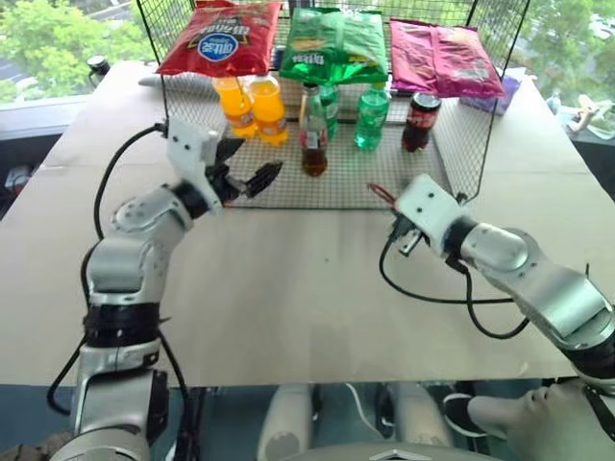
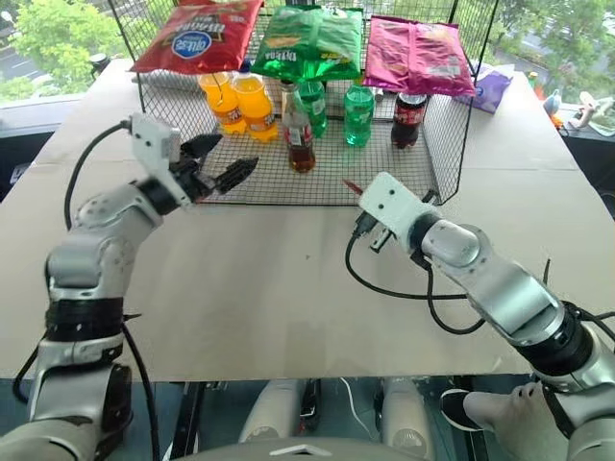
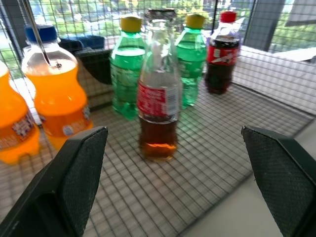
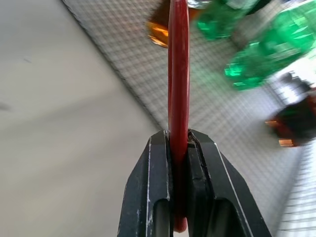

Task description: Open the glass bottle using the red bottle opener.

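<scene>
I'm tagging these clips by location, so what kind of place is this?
Probably a mock shop-shelf test setup by a window: a wire rack with snack bags and drinks, on a cardboard-covered table, trees outside.

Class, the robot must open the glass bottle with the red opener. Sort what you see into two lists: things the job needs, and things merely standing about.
Needed for the job:
- small clear glass bottle of brown liquid with red label
- flat red bottle opener, clamped in the right gripper
- left gripper, open

Standing about:
- two orange drink bottles
- two green plastic bottles
- dark cola bottle
- three crisp bags
- wire basket
</scene>
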`<state>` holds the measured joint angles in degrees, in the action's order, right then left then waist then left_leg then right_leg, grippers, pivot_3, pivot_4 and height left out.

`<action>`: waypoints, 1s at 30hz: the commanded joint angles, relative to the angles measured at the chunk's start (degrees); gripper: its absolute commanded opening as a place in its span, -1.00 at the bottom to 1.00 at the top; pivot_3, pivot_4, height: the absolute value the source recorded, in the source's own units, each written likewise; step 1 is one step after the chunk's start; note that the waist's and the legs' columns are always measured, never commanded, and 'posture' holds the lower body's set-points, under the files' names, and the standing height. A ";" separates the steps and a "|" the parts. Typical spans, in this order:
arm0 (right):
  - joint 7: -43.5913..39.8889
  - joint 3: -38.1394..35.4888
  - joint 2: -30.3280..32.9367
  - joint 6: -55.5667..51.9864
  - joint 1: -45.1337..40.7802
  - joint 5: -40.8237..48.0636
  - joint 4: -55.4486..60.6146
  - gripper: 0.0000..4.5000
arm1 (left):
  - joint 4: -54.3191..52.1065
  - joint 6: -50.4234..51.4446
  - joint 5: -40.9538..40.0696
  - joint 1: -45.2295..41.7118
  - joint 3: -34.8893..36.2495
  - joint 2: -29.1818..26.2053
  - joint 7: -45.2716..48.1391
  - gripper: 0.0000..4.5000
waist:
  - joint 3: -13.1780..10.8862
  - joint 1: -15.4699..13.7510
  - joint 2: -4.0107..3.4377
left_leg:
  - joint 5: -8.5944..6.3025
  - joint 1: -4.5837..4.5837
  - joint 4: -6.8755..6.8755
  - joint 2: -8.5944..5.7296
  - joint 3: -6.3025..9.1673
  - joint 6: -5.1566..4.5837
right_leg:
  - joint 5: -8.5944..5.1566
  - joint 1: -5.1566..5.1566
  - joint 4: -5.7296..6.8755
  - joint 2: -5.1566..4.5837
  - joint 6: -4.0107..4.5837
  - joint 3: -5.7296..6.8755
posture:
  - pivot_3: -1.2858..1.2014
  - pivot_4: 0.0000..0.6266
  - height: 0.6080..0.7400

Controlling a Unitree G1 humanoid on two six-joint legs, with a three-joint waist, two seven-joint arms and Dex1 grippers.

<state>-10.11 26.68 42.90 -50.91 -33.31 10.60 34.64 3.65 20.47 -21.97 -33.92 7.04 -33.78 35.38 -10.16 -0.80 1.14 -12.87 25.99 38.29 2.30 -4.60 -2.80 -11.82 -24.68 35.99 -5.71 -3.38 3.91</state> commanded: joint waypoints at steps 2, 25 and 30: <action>2.11 2.27 -0.53 -2.39 -0.12 -9.65 3.58 -1.00 | 4.97 -7.15 3.85 -3.64 -2.13 2.22 1.43 0.99 | 0.00 0.03 0.00 | 0.00 0.01 0.00 0.00 -0.04 0.00 | 0.00 0.00 -0.02 0.00 -0.01 -0.01 | 0.03 -0.52 1.00; -20.60 -24.95 -21.29 -9.71 1.47 25.94 2.19 -1.00 | -1.78 22.52 -24.41 -8.59 -4.20 3.54 31.35 0.01 | 0.00 0.33 0.00 | -0.03 -0.31 0.28 0.06 0.55 -0.11 | -0.03 0.41 0.44 0.31 0.04 -0.05 | 0.03 -0.52 1.00; -19.66 -25.37 -21.67 -11.61 1.55 29.24 2.40 -1.00 | -3.01 24.11 -25.69 -8.19 -3.34 3.73 31.52 -0.97 | 0.00 0.34 0.00 | 0.09 -0.25 0.24 0.06 0.47 0.09 | -0.03 0.31 0.46 0.33 0.04 -0.12 | 0.03 -0.52 1.00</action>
<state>-30.13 1.37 21.48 -62.29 -30.91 38.27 34.98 2.72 44.06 -45.98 -41.53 2.12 -30.12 67.36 -10.15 -0.46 1.15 -12.79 25.73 38.53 2.36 -4.14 -2.72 -11.85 -24.37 36.46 -5.38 -3.34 3.79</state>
